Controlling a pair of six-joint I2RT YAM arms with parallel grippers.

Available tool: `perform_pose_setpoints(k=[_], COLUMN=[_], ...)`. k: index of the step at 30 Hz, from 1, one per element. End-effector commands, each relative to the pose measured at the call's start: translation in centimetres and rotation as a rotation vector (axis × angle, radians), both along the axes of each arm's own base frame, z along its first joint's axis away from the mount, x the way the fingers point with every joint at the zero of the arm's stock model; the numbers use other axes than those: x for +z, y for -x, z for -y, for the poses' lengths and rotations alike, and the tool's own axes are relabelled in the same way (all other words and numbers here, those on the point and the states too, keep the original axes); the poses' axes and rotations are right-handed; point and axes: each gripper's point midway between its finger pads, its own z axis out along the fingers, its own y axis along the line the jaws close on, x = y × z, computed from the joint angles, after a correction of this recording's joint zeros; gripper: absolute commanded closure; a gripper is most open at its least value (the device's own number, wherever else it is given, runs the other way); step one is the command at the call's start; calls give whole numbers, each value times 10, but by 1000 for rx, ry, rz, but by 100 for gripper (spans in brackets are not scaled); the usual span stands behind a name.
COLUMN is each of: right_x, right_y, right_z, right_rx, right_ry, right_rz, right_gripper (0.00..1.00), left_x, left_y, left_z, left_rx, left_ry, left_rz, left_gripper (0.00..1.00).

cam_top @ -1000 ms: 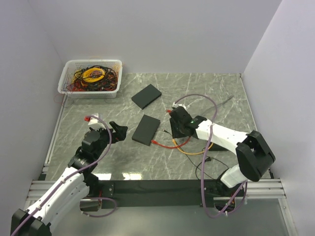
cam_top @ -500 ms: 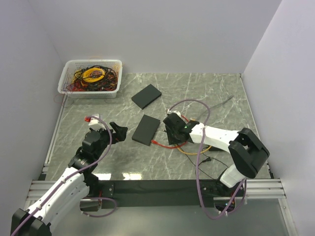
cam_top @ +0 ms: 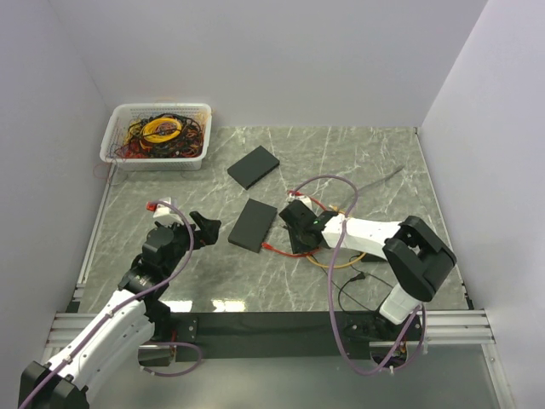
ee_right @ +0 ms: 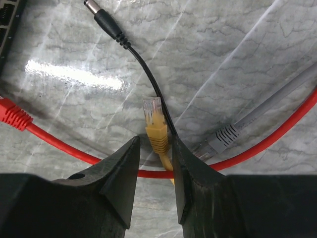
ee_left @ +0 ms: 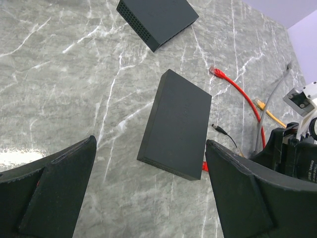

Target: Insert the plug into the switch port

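Near the worktop's (cam_top: 366, 162) front-left corner, the left gripper (cam_top: 207, 228) hangs with fingers spread wide, holding nothing. Right of centre, the right gripper (ee_right: 156, 144) is closing on the yellow plug (ee_right: 153, 116), which lies among a red cable (ee_right: 59, 144), a grey cable (ee_right: 223, 136) and a black lead (ee_right: 104, 20). The grasp is not yet made; carrying and inserting remain. Just beyond sits the switch (ee_left: 176, 131), its ports only a sliver at the right wrist view's corner, so a free port cannot be made out.

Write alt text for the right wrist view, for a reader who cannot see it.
The right pincer straddles a yellow plug lying on the marble table. A black barrel plug, a red cable and a grey plug lie nearby.
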Motion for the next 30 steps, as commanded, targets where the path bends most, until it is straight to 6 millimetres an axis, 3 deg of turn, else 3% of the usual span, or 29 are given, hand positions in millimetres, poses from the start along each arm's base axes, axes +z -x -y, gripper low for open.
perform_pose_setpoints(k=[1,8,12,15,19,22,25,30], right_x=[-4,-11,0,27,94,133,163,193], right_y=[-7,-8,-12,-15,-18,-9,7,28], right_z=[-2,-1,2,-4,-19,-32,-45,-59], right_rx=[-21,-26,-32,-2,98,201,320,473], right_ry=[10,34,36,-15,-177,-317,-446,-594], right_rz=[29,18,49,116,260,335,387,453], right_gripper=[60,78,87,89,91,92,91,90], left_x=[10,10,10,10,12,14,26,74], left_y=[-2,-2,-2,-2,-1,1,6,28], left_z=[0,0,0,0,0,1,6,31], left_rx=[1,2,2,2,-1,-12,-47,-218], left_ry=[8,10,10,10,12,18,42,182], left_rz=[43,44,44,45,51,61,96,272], left_gripper=[2,2,2,2,2,2,3,1])
